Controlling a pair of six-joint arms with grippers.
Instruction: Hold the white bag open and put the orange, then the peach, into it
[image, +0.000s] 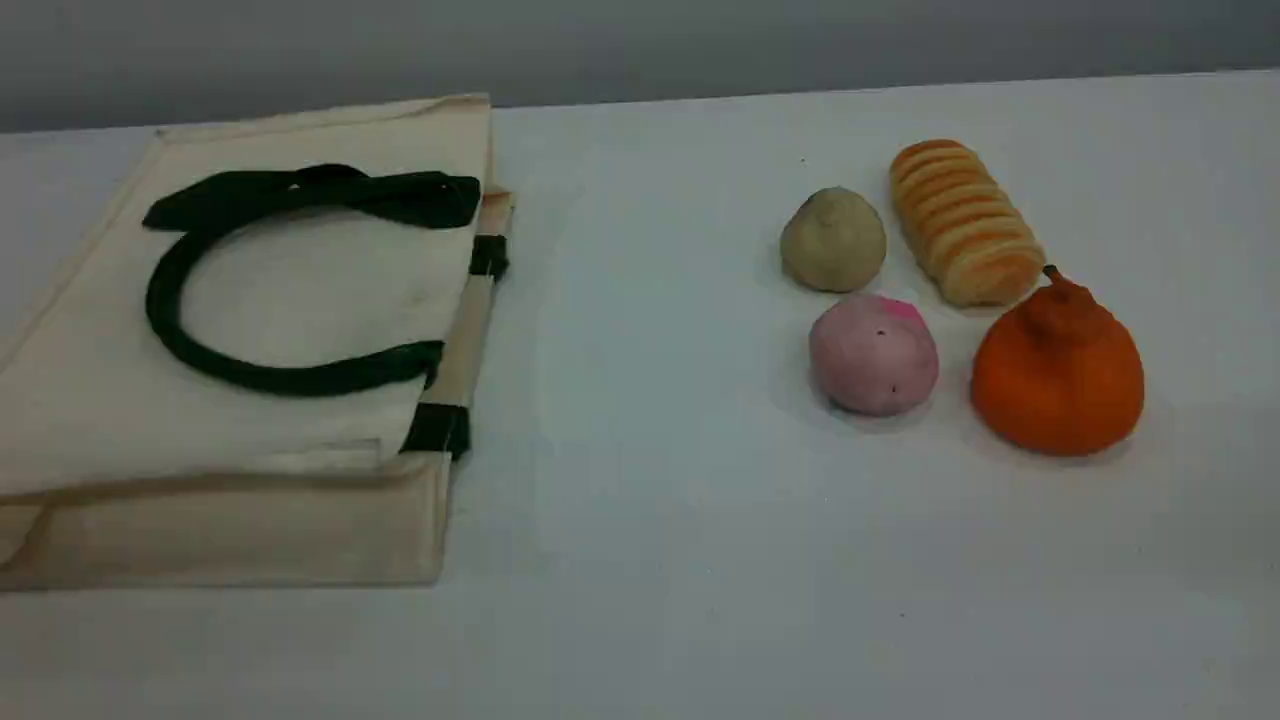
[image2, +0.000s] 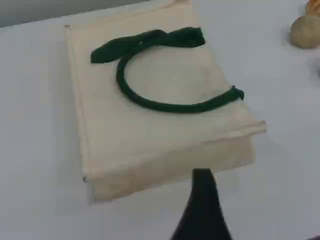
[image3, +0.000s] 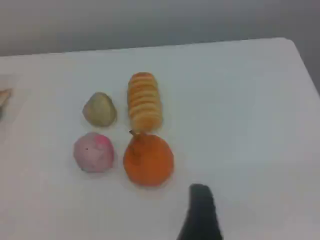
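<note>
Canvas: one white bag; one orange; one peach

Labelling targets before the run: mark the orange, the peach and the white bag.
the orange (image: 1058, 385), scene view, on its round body below the knob.
the peach (image: 873, 360), scene view, on its pale pink front.
the white bag (image: 100, 400), scene view, on bare canvas in its left part.

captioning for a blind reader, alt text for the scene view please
A cream canvas bag with dark green handles lies flat on the left of a white table. On the right sit four toy foods: a beige lump and a ridged bread roll behind, a pink peach and an orange in front.
</note>
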